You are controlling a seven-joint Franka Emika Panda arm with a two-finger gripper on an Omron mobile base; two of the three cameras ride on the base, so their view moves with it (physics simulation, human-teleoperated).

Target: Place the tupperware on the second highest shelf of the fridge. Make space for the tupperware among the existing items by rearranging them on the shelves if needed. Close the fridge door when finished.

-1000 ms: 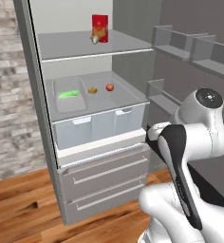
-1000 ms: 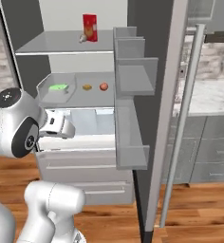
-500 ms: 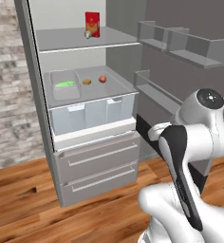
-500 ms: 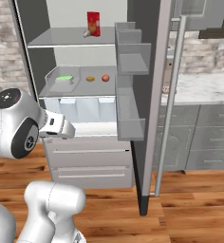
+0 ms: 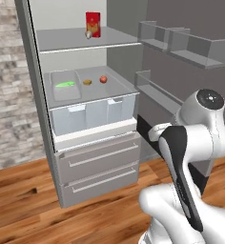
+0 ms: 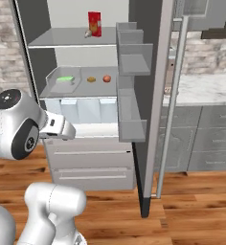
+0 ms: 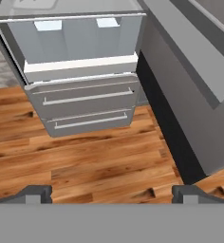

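The clear lidded tupperware with green contents (image 5: 64, 85) sits on the flat light-grey second highest shelf (image 5: 115, 85) of the tall grey-steel fridge (image 6: 33, 72). The gripper (image 7: 111, 193) is spread wide and empty; closing the tall grey-steel fridge door (image 6: 155, 95) likely comes next

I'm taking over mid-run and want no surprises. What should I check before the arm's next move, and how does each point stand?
1. Fridge door open: ok.
2. Tupperware on the second highest shelf: ok.
3. Orange-brown lump and red fruit apart from it: ok.
4. Red carton upright on the shelf above: ok.
5. Tool open, holding nothing: ok.
6. Door closed: not ok.
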